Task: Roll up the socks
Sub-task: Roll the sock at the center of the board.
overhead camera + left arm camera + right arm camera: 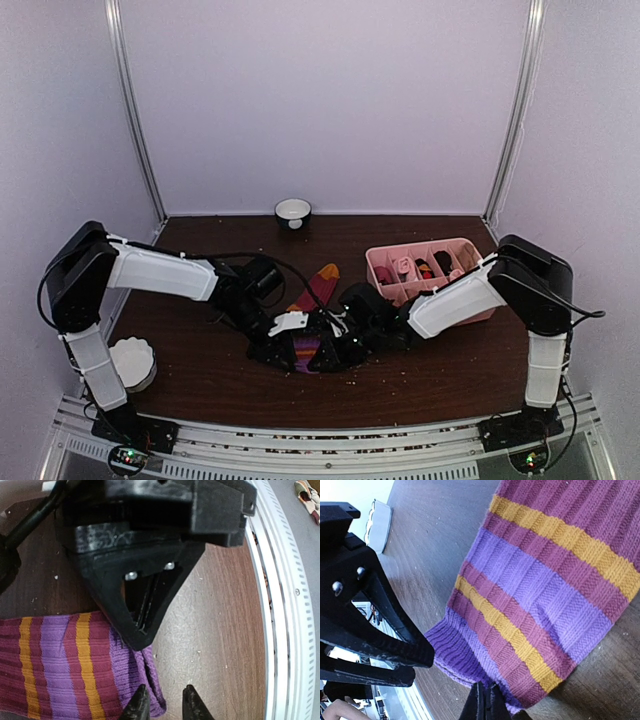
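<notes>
Striped sock [545, 605]: flat on the desk [200, 370], cuff nearest the arm bases, so you roll from there.
Right hand [485, 702]: clenched on the cuff hem, seemingly pinching it to lift.
Left hand [165, 705]: fingers slightly parted at the cuff corner, grasping nothing yet.

Pale lilac walls [320, 100], dark wooden table [450, 380]
</notes>
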You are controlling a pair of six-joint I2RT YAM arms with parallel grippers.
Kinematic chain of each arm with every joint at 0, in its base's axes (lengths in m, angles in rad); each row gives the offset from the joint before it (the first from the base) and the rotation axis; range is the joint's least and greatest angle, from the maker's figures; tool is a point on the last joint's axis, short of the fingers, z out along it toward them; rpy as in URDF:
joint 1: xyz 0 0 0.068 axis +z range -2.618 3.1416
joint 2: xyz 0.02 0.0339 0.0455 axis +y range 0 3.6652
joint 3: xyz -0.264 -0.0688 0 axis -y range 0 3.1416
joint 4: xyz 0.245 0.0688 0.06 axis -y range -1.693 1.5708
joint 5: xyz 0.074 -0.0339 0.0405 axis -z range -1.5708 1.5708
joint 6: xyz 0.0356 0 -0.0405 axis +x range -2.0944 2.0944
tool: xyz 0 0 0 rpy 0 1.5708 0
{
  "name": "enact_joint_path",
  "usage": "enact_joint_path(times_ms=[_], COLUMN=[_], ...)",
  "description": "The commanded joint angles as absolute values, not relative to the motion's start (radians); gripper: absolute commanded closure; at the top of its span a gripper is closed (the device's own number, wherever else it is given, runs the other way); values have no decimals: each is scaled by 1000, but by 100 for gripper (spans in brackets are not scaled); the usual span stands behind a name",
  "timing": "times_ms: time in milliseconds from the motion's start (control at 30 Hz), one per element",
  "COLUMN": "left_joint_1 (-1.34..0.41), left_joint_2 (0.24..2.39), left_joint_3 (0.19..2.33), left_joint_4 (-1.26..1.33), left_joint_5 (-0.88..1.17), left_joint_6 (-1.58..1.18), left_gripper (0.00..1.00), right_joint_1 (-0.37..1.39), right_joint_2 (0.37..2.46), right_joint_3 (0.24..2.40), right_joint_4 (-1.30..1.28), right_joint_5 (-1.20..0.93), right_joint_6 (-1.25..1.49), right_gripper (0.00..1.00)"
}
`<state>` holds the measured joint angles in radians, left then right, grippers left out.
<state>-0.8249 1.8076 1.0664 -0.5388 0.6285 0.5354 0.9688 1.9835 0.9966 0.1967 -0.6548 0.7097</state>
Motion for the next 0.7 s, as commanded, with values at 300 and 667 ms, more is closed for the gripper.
enact_joint_path(times_ms=[300, 667], left_joint_1=[-828, -825], left_joint_2=[1845, 1830], left_joint_3=[1010, 976], left_joint_4=[-443, -393], left_joint_5=[617, 577], left_joint_6=[492, 460], left_gripper=[87, 100], right_joint_1=[965, 925], right_joint_2=[2018, 1934], right_joint_3=[1021, 1006], right_joint_4=[226, 109], right_joint_5=[-681, -605], right_joint_6=[754, 668], right_gripper=[100, 59])
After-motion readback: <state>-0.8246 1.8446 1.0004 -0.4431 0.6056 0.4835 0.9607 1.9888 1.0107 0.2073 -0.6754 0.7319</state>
